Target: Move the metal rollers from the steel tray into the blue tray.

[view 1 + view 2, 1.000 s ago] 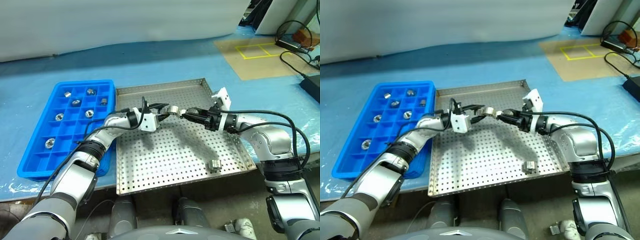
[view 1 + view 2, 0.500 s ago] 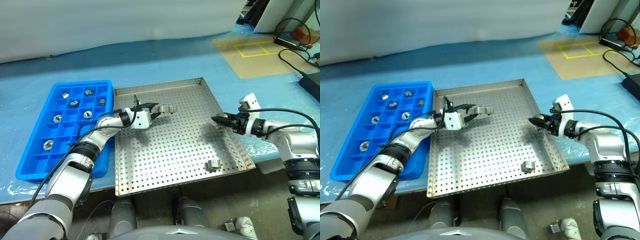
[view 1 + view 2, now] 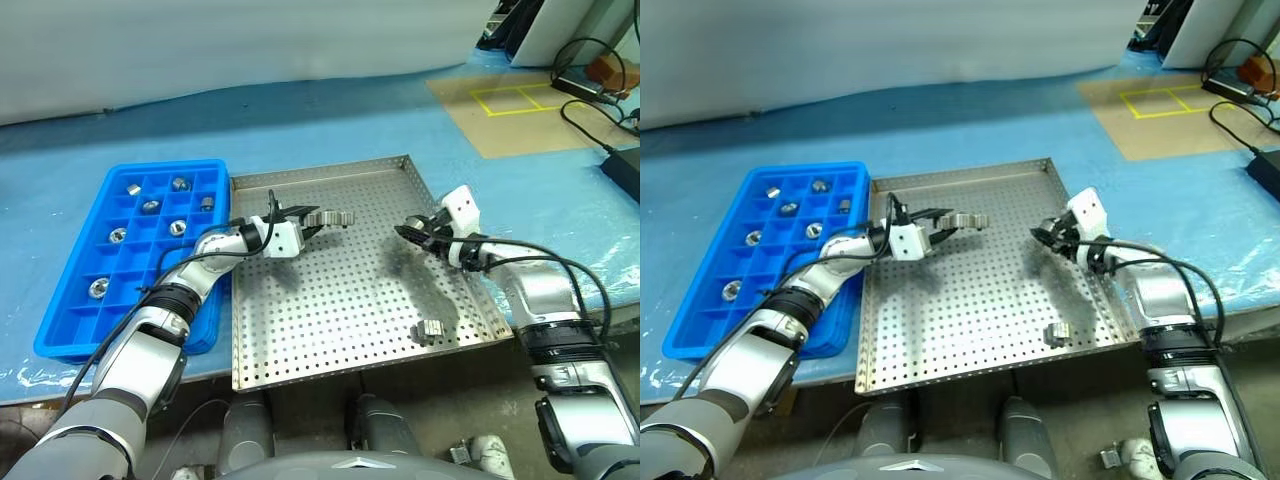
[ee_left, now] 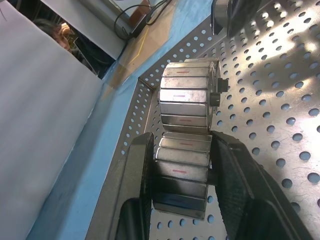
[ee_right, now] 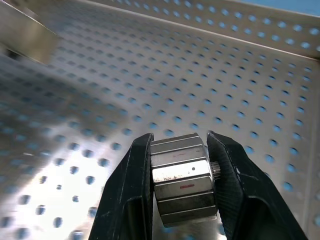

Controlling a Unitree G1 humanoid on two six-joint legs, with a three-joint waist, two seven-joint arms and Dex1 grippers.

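Left gripper [image 3: 312,222]: two black fingers closed to a narrow gap on faceted shiny silver metal rollers [image 4: 186,145]; the left wrist view shows what looks like two short cylinders side by side, rim against rim, the nearer one clamped between the pads, the farther one projecting past the fingertips; held above the far left part of the steel tray, not touching its floor.

Right gripper [image 3: 405,233]: two black fingers closed partway on one shiny silver faceted roller [image 5: 182,178]; the right wrist view shows the roller seated between both pads, touching each; held over the right-hand part of the steel tray, clear of the floor.

Steel tray [image 3: 300,340]: large, nearly square silver metal tray with perforated floor and low rim; lies on a blue table cover [image 3: 300,130], just beside the blue tray.

Loose roller [image 3: 431,329]: one silver roller lying on the perforated floor near the tray's near right corner; apart from both grippers.

Blue tray [image 3: 75,330]: rectangular bright blue plastic tray with a grid of square compartments, to the left of the steel tray; seven rollers sit in separate compartments, five in the far rows [image 3: 156,205], one at the left edge [image 3: 118,235], one in a nearer row [image 3: 99,288].
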